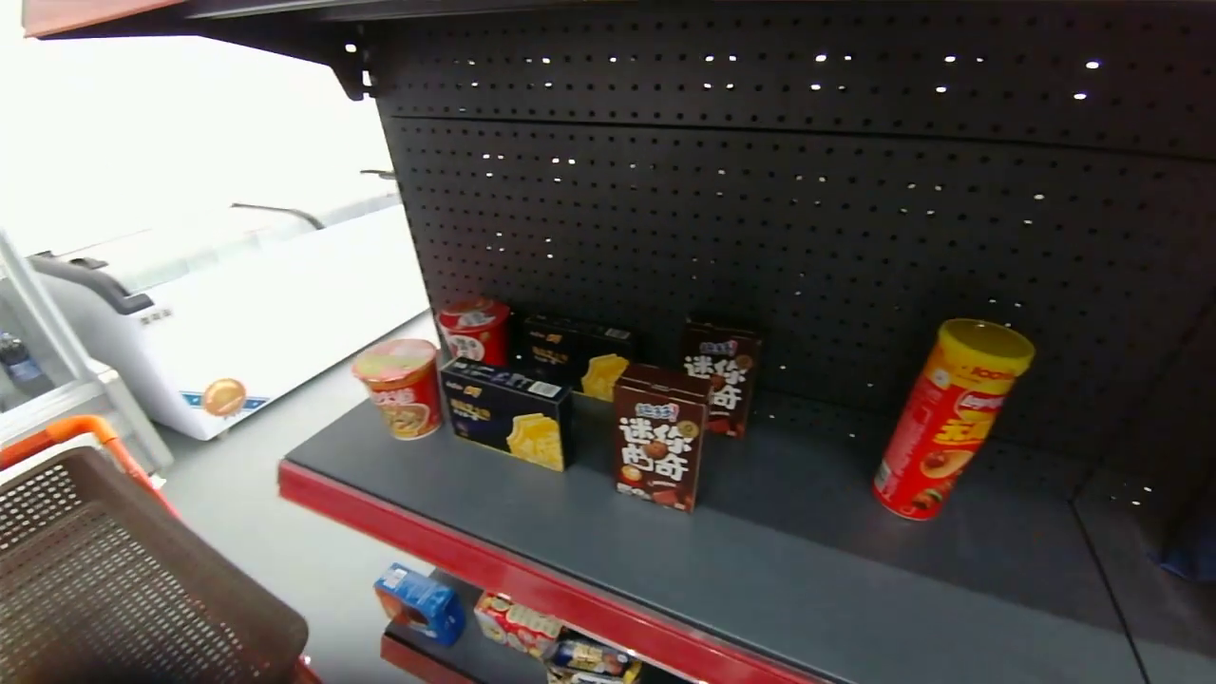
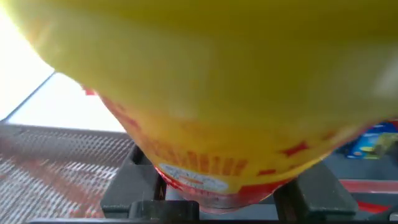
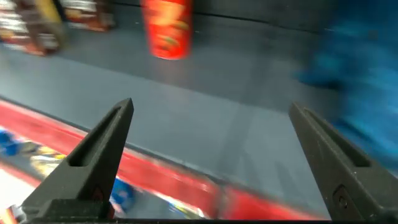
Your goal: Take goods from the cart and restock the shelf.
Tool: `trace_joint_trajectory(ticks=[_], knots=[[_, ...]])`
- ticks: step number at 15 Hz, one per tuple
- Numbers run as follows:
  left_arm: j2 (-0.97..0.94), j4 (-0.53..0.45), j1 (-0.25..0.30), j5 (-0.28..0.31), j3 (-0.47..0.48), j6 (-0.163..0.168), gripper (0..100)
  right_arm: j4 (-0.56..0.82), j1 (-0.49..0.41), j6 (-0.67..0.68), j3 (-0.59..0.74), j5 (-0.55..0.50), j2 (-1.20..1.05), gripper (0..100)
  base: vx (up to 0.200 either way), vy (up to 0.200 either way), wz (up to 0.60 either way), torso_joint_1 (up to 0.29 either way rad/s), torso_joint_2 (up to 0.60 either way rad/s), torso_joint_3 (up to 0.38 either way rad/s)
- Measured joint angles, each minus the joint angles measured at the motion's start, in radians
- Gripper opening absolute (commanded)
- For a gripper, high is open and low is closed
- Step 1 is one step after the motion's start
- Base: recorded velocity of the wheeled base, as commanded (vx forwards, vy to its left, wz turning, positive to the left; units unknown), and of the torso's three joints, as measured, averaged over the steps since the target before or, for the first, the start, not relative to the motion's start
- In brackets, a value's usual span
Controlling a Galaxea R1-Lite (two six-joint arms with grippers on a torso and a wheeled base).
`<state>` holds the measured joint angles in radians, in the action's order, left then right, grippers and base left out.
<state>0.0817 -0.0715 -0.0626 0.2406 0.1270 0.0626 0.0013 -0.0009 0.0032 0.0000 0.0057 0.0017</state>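
Note:
My left gripper (image 2: 221, 190) is shut on a tall can (image 2: 211, 93) with a yellow lid and red body, held close to the camera between black fingers (image 2: 130, 180). The brown mesh cart (image 2: 56, 165) lies just beyond it. My right gripper (image 3: 211, 106) stands open with nothing between its fingers, hovering over the front of the grey shelf board (image 3: 205, 124). A matching red and yellow can (image 1: 950, 418) stands upright at the shelf's right, also visible as the red can (image 3: 168, 28) beyond the right gripper. The cart (image 1: 104, 570) sits at the lower left.
On the shelf (image 1: 807, 560) stand two brown boxes (image 1: 660, 437), two dark blue boxes (image 1: 508, 413) and two noodle cups (image 1: 404, 385). More goods (image 1: 418, 600) lie on the lower shelf. A blue object (image 1: 1192, 556) is at the far right. A white freezer (image 1: 237, 313) stands left.

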Motion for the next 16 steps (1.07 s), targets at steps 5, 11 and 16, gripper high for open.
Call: trace_joint_trajectory(ticks=[5,11,16], knots=[[-0.001,0.003,0.000,0.000,-0.021,0.000,0,0.000,0.001,-0.001,0.000,0.000,0.000,100,0.000,0.000,-0.60,0.002,0.00,0.003],[0.000,0.011,0.000,0.000,-0.040,-0.048,0,0.000,0.000,0.000,0.000,0.000,0.000,100,0.000,0.000,0.00,0.000,0.00,0.000],[0.000,0.011,0.000,0.001,-0.045,-0.049,0,0.001,0.000,-0.001,0.000,0.000,0.000,100,0.000,0.000,-0.24,0.003,0.00,0.001]])
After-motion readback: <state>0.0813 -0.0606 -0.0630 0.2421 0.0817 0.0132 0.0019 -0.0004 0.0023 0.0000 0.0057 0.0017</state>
